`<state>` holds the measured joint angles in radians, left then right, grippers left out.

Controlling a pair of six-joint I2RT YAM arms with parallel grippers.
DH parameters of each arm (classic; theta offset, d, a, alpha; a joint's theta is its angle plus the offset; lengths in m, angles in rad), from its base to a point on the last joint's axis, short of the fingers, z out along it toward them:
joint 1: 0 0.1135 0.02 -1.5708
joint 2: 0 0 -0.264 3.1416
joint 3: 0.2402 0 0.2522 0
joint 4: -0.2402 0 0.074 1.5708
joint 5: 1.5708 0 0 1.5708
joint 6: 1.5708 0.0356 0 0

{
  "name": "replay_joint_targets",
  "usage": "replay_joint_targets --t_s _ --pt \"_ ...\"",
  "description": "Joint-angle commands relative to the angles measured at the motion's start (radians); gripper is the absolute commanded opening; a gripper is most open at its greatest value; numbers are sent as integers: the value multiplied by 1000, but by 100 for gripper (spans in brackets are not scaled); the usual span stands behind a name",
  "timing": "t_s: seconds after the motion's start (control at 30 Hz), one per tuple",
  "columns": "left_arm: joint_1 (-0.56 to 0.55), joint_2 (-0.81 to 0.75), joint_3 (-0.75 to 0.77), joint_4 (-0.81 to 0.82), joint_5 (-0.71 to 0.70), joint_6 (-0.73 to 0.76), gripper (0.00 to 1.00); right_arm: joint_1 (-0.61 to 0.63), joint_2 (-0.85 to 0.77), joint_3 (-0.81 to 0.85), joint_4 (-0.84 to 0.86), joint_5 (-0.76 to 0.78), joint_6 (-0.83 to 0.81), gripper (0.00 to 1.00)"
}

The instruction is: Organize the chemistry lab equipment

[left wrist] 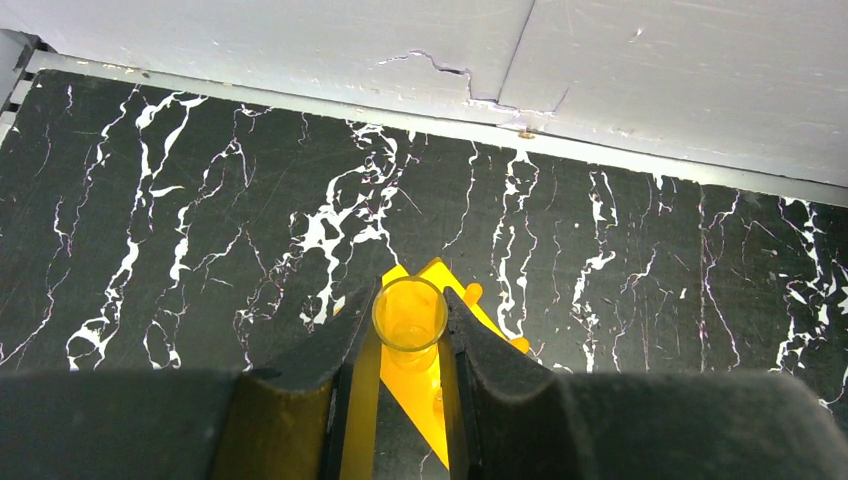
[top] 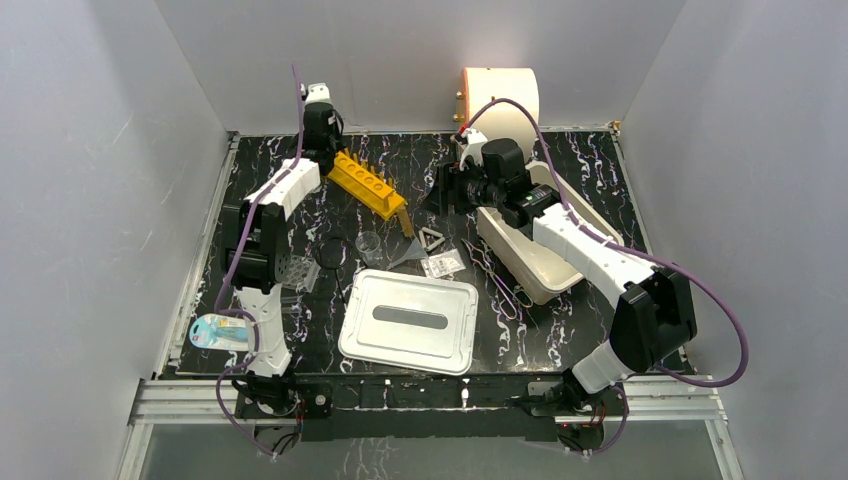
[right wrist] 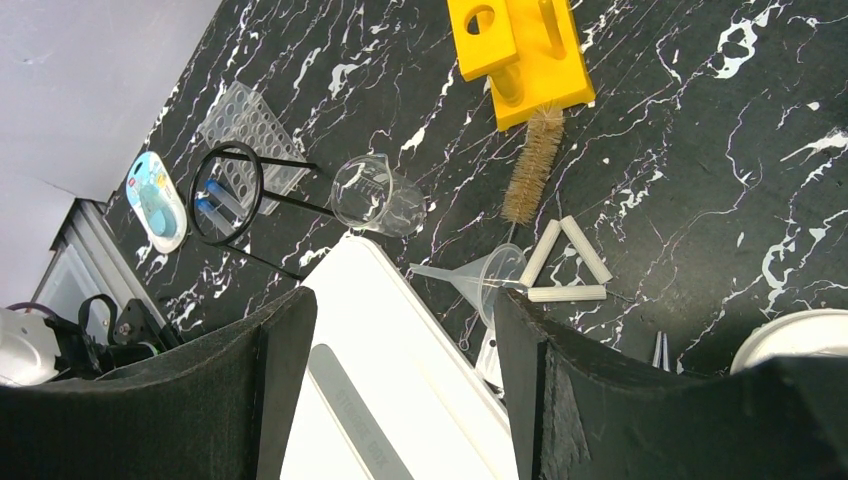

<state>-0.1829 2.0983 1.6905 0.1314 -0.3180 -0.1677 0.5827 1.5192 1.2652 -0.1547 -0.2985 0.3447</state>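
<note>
Tube seating, far left: left gripper (left wrist: 410,300) pinched narrowly on clear tube (left wrist: 410,322), upright over orange tube rack (left wrist: 432,395), presumably for slotting; right gripper (right wrist: 400,330) spread wide, empty, facing funnel (right wrist: 480,275) and white triangle (right wrist: 570,265).

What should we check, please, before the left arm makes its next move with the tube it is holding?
1. The left gripper is shut on the clear tube: ok.
2. The tube is above the orange tube rack: ok.
3. The tube is lined up with a rack hole: cannot tell.
4. The right gripper is open, holding nothing: ok.
5. The right gripper is apart from the rack: ok.
</note>
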Motion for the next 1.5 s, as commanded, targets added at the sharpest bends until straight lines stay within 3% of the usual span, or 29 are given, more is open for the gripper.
replay_joint_targets --t_s 0.0,0.23,0.6,0.73,0.9,1.13,1.47 --pt "-1 -49 -26 10 -16 -11 12 -5 -24 5 39 -1 2 74" --pt "-1 -60 65 -51 16 -3 34 -4 -27 7 21 21 8 74" --pt "-1 -171 198 -199 68 14 97 -6 -30 24 -47 88 42 76" --pt "-1 -292 55 -218 151 18 98 -8 -20 46 -77 81 36 77" --pt "14 -504 -168 -261 239 -111 98 -8 15 83 -137 75 14 77" --pt "19 -657 -307 -497 360 -271 98 -8 75 131 -207 115 5 74" --pt "23 -783 -480 -515 565 -445 98 67 205 172 -279 188 52 70"
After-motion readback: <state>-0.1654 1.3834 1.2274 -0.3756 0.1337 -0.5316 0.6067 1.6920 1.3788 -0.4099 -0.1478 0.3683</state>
